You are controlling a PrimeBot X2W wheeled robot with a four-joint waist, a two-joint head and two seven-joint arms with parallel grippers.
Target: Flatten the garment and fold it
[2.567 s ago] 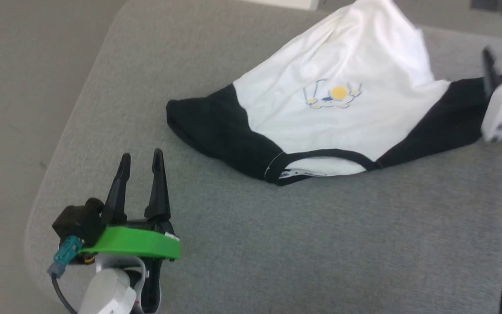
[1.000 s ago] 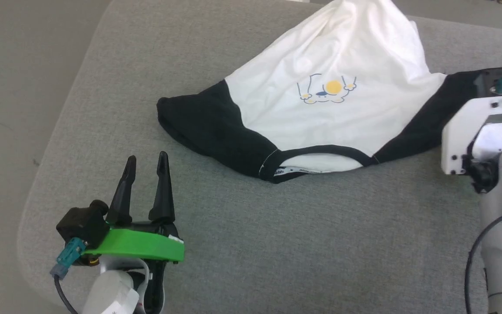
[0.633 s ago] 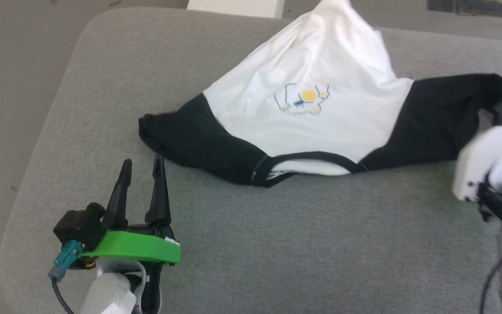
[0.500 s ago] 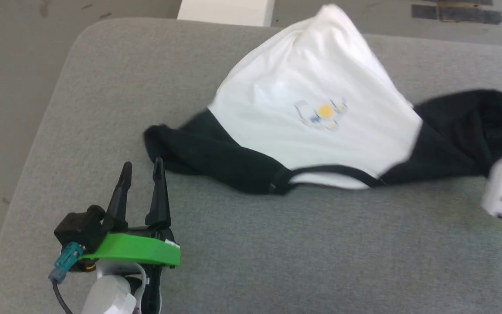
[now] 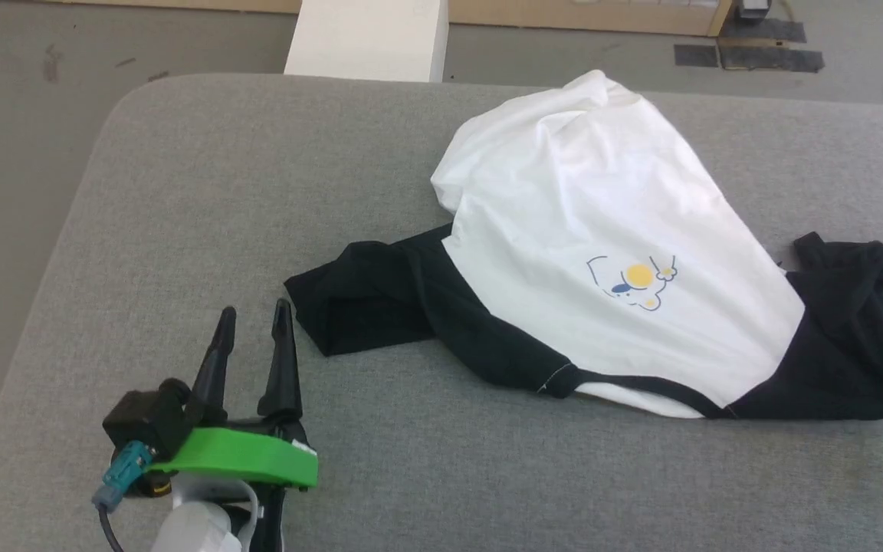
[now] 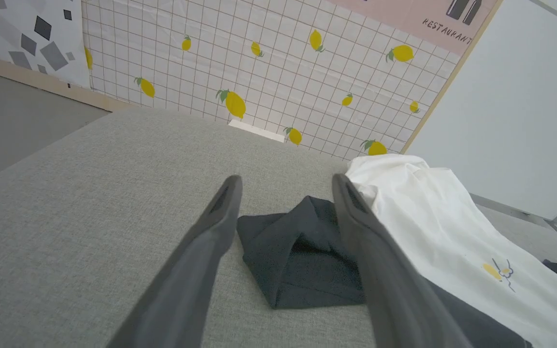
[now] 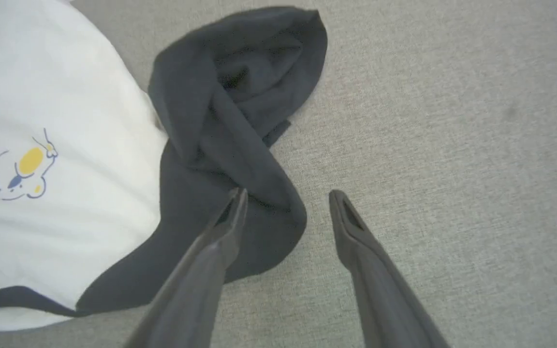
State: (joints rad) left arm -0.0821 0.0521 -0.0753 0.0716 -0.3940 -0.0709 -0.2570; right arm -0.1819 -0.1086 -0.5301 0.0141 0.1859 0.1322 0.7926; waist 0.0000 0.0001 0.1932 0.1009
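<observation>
Right end effector (image 7: 285, 194) had its jaws apart, empty, over the edge of the garment (image 5: 587, 199), at its bunched right sleeve (image 7: 240, 87). Left end effector (image 5: 254, 308) also spread wide, holding nothing, lined up just short of the left sleeve (image 5: 357, 299). My read: staged to tug both sleeves flat. The garment lay rumpled, print up, on the grey counter (image 5: 181, 192), collar toward me.

Rumpled garment (image 5: 587, 199) lies near spread left pincer (image 5: 254, 309).

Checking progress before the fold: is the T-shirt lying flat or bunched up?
Bunched up, not flat. The garment humps and creases across its white body, and one black sleeve lies twisted in a heap.
</observation>
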